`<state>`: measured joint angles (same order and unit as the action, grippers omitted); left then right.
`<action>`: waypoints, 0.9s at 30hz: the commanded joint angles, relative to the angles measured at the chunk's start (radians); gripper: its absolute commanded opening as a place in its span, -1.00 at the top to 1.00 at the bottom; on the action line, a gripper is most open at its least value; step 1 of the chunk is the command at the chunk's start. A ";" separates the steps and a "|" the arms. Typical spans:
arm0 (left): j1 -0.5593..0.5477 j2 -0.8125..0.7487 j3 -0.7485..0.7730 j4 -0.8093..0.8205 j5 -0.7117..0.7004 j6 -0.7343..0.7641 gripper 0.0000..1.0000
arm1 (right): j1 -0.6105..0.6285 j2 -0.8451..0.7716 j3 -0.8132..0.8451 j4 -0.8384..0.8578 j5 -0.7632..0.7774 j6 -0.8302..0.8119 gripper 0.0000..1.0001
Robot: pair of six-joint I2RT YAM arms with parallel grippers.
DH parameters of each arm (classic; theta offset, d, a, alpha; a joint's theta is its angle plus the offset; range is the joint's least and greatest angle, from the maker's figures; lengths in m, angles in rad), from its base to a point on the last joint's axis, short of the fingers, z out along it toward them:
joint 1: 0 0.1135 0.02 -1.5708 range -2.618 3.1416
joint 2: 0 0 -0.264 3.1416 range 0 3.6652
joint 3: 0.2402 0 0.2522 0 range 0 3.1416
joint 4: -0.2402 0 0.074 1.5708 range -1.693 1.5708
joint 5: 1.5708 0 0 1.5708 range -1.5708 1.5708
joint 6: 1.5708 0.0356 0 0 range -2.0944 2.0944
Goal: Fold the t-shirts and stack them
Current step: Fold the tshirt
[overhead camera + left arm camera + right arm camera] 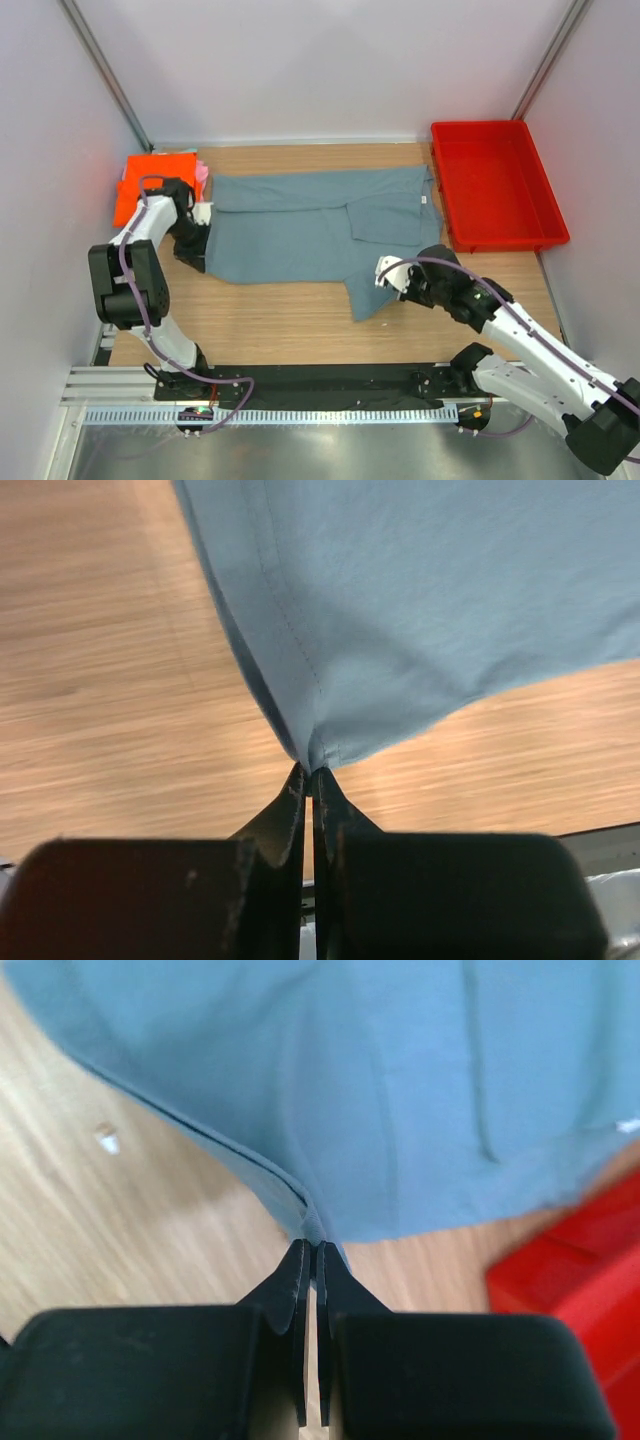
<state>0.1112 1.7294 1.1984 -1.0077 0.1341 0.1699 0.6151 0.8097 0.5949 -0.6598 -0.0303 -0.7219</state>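
The left tool (308, 773), fully closed, grips the left edge of the grey-blue t-shirt (290, 235). The right tool (311, 1250) pinches its near right corner (the orange t-shirt (140, 195) lies far left).

Grey-blue t-shirt (300, 235) partly lifted mid-table, orange t-shirt (135, 195) far left, pink t-shirt (203, 172) beside it

**Enclosure and bench**

You see a light wood-grain table (300, 330) boxed by plain pale walls (300, 70) on three sides, with metal posts (108, 75) in the back corners. Lighting is even and soft. A black plate (330, 378) runs along the near edge.
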 commanded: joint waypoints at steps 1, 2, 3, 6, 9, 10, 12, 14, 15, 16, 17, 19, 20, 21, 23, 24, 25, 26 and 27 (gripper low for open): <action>0.007 -0.096 0.137 -0.104 0.058 0.029 1.00 | -0.029 0.005 0.141 0.032 0.075 0.024 0.97; 0.007 -0.097 0.159 -0.117 0.059 0.033 1.00 | -0.035 0.015 0.163 0.032 0.087 0.025 0.97; 0.007 -0.097 0.196 -0.138 0.062 0.039 1.00 | -0.044 0.026 0.207 0.032 0.092 0.030 0.97; 0.007 -0.093 0.242 -0.160 0.062 0.051 1.00 | -0.069 0.089 0.290 0.038 0.102 0.048 0.97; 0.007 -0.082 0.266 -0.164 0.064 0.065 1.00 | -0.093 0.131 0.359 0.061 0.124 0.067 0.97; 0.007 -0.073 0.273 -0.161 0.064 0.065 1.00 | -0.101 0.161 0.374 0.083 0.141 0.071 0.97; 0.008 -0.067 0.289 -0.154 0.061 0.068 1.00 | -0.127 0.190 0.419 0.118 0.153 0.081 0.97; 0.008 -0.054 0.311 -0.141 0.053 0.072 1.00 | -0.150 0.232 0.456 0.147 0.162 0.085 0.97; 0.013 -0.047 0.320 -0.140 0.053 0.072 1.00 | -0.175 0.247 0.468 0.163 0.162 0.085 0.97; 0.016 -0.041 0.331 -0.138 0.055 0.077 1.00 | -0.186 0.261 0.483 0.189 0.164 0.088 0.97; 0.019 -0.022 0.355 -0.135 0.056 0.077 1.00 | -0.195 0.294 0.512 0.199 0.162 0.088 0.97; 0.027 0.014 0.400 -0.129 0.067 0.077 1.00 | -0.218 0.354 0.561 0.227 0.161 0.088 0.97; 0.028 0.030 0.418 -0.132 0.067 0.077 1.00 | -0.225 0.376 0.574 0.238 0.162 0.088 0.97; 0.028 0.051 0.440 -0.134 0.070 0.079 1.00 | -0.242 0.396 0.588 0.259 0.158 0.091 0.97; 0.030 0.109 0.502 -0.144 0.074 0.076 1.00 | -0.256 0.466 0.632 0.275 0.142 0.093 0.97; 0.033 0.128 0.519 -0.144 0.076 0.074 1.00 | -0.262 0.492 0.646 0.294 0.136 0.095 0.97; 0.033 0.145 0.538 -0.144 0.078 0.071 1.00 | -0.273 0.515 0.660 0.305 0.135 0.095 0.97; 0.033 0.166 0.575 -0.149 0.078 0.069 1.00 | -0.281 0.564 0.686 0.316 0.129 0.095 0.97; 0.033 0.205 0.596 -0.149 0.076 0.068 1.00 | -0.287 0.589 0.700 0.333 0.122 0.093 0.97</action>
<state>0.1341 1.8786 1.7184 -1.1481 0.1921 0.2260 0.3496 1.3327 1.2209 -0.4305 0.1005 -0.6441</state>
